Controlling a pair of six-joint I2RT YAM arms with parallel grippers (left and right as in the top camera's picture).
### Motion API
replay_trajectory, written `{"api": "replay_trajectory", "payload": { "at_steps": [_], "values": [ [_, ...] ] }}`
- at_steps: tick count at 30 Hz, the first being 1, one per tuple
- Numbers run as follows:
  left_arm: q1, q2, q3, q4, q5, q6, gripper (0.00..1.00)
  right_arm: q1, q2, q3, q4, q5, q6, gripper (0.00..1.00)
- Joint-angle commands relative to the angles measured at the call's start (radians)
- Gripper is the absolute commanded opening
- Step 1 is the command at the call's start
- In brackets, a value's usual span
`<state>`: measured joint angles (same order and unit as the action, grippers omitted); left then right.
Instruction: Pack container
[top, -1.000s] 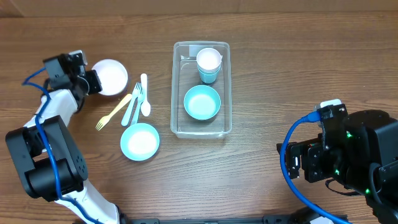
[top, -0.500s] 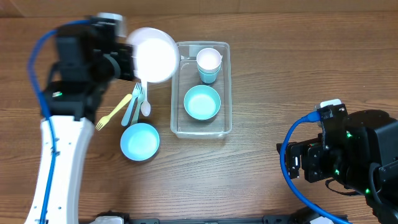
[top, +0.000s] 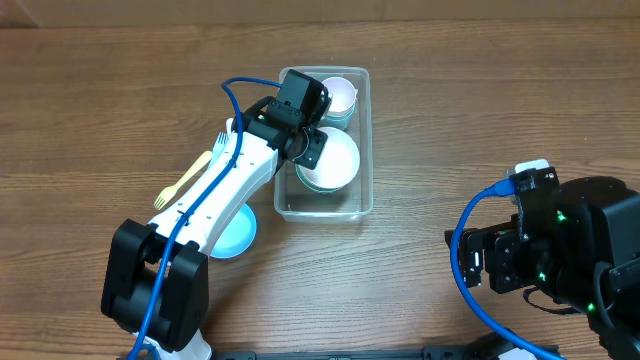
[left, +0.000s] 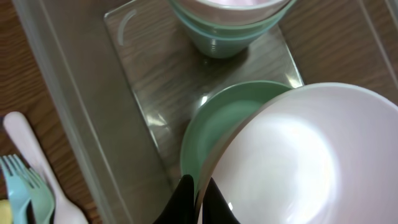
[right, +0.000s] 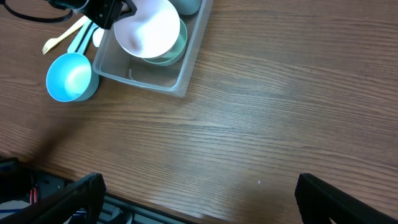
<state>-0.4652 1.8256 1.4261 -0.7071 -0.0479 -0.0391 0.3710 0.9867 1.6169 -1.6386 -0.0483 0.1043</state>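
The clear container (top: 363, 140) stands at the table's middle back; it also shows in the left wrist view (left: 81, 124) and the right wrist view (right: 180, 68). Inside it are a teal bowl (left: 217, 124) and stacked cups, a white one in a teal one (top: 340, 96). My left gripper (left: 198, 199) is shut on the rim of a white bowl (top: 335, 158) and holds it over the teal bowl inside the container. My right gripper (right: 199, 193) is open and empty, over bare table at the right.
A light blue bowl (top: 235, 232) sits left of the container, partly under my left arm. A yellow fork (top: 183, 180), a teal fork (left: 25, 186) and a white spoon (left: 31, 149) lie left of the container.
My left gripper has carried the white bowl from the far left of the table, up and rightward, into the container over the teal bowl. The right arm has not moved.
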Motion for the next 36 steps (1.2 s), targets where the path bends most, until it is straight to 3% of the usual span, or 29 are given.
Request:
{"api": "replay_trajectory", "payload": {
  "at_steps": [1, 9, 11, 13, 15, 16, 18, 21, 24, 26, 32, 36],
  "values": [
    [-0.003, 0.006, 0.002, 0.000, -0.043, -0.021, 0.04, 0.000, -0.006, 0.010, 0.006, -0.005, -0.004, 1.00],
    [-0.003, 0.020, 0.000, 0.002, 0.023, -0.021, 0.07, 0.000, -0.006, 0.010, 0.006, -0.005, -0.004, 1.00],
    [-0.003, 0.020, 0.000, 0.005, 0.047, -0.021, 0.36, 0.000, -0.006, 0.010, 0.006, -0.005, -0.004, 1.00],
    [-0.003, 0.020, 0.000, 0.009, 0.048, -0.021, 0.49, 0.000, -0.006, 0.010, 0.006, -0.005, -0.004, 1.00],
    [-0.003, 0.020, 0.002, 0.008, 0.048, -0.021, 0.45, 0.000, -0.006, 0.010, 0.006, -0.005, -0.004, 1.00],
    [-0.003, 0.015, 0.010, 0.003, 0.049, -0.022, 0.33, 0.000, -0.006, 0.010, 0.006, -0.005, -0.004, 1.00],
    [-0.005, -0.013, 0.025, -0.013, 0.056, -0.030, 0.22, 0.000, -0.006, 0.010, 0.006, -0.005, -0.004, 1.00],
    [-0.005, -0.130, 0.076, -0.138, 0.062, -0.032, 0.16, 0.000, -0.006, 0.010, 0.006, -0.005, -0.004, 1.00],
    [0.009, -0.298, 0.074, -0.264, -0.065, -0.089, 0.11, 0.000, -0.006, 0.010, 0.006, -0.005, -0.004, 1.00],
    [0.040, -0.395, 0.063, -0.337, -0.066, -0.100, 0.08, 0.000, -0.006, 0.010, 0.006, -0.005, -0.004, 1.00],
    [0.184, -0.755, -0.267, -0.363, -0.056, -0.149, 0.22, 0.000, -0.006, 0.010, 0.006, -0.005, -0.004, 1.00],
    [0.219, -0.820, -0.466, -0.354, -0.037, -0.187, 0.31, 0.000, -0.006, 0.010, 0.006, -0.005, -0.004, 1.00]
  ]
}}
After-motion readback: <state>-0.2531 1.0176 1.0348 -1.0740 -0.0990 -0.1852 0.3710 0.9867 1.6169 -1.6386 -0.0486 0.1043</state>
